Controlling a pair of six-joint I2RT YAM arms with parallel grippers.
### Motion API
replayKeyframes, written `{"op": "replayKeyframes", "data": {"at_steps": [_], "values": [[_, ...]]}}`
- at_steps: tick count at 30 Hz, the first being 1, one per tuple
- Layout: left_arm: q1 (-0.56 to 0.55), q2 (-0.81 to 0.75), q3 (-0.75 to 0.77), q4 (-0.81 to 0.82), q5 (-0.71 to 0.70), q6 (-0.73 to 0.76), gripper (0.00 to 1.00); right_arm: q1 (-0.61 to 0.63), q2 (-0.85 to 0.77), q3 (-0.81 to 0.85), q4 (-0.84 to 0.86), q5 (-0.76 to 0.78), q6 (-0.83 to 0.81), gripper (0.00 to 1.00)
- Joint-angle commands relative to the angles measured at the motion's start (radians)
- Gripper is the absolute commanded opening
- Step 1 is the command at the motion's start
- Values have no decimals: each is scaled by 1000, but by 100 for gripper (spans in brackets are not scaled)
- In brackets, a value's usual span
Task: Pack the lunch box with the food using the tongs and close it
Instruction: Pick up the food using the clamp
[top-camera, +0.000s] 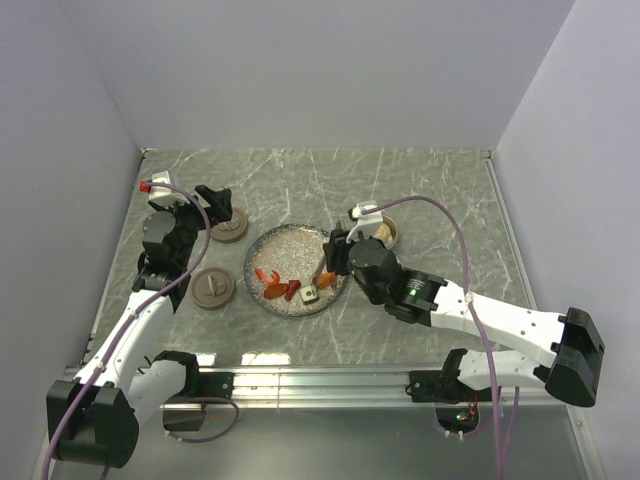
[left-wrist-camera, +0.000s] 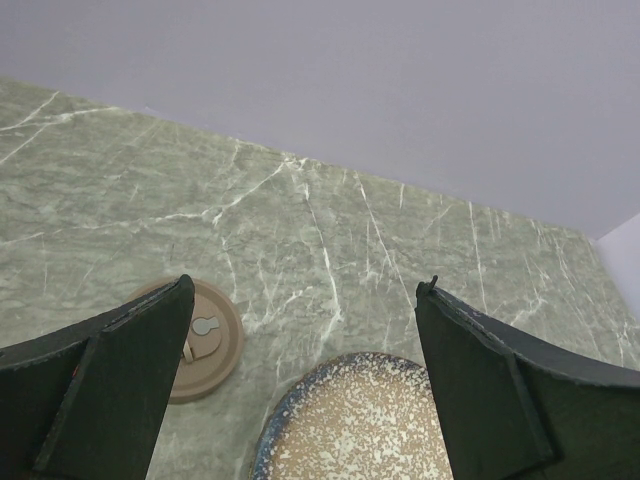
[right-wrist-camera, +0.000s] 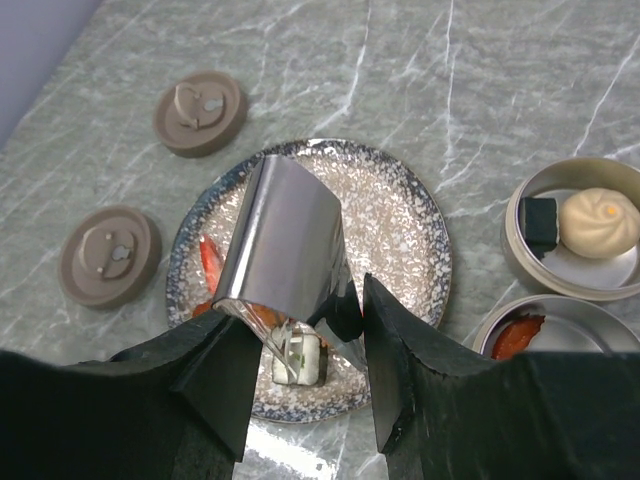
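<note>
My right gripper (right-wrist-camera: 305, 320) is part open around the shiny metal tongs (right-wrist-camera: 285, 235), which reach down over the speckled plate (right-wrist-camera: 400, 215). The tong tips hang just above a white square roll (right-wrist-camera: 300, 362); whether they touch it I cannot tell. A red bit (right-wrist-camera: 210, 262) lies on the plate's left side, and more red and orange bits (top-camera: 278, 285) show from above. Two round lunch box tins stand right of the plate: one (right-wrist-camera: 575, 268) holds a pale ball (right-wrist-camera: 598, 222) and a dark square, the other (right-wrist-camera: 560, 335) a red piece. My left gripper (left-wrist-camera: 305, 287) hangs open and empty.
Two brown round lids lie left of the plate, one farther back (top-camera: 228, 228) under my left gripper and one nearer (top-camera: 212, 288). The right arm (top-camera: 450, 305) stretches across the table's right half. Walls close in the left, back and right sides.
</note>
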Motion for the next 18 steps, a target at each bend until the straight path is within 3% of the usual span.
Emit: {"op": "replayKeyframes", "data": {"at_steps": [1, 18], "values": [[2, -20, -1, 49, 14, -8, 99, 1, 16, 26, 19, 28, 22, 50], [2, -12, -1, 56, 14, -8, 99, -153, 120, 39, 146, -91, -20, 50]]}}
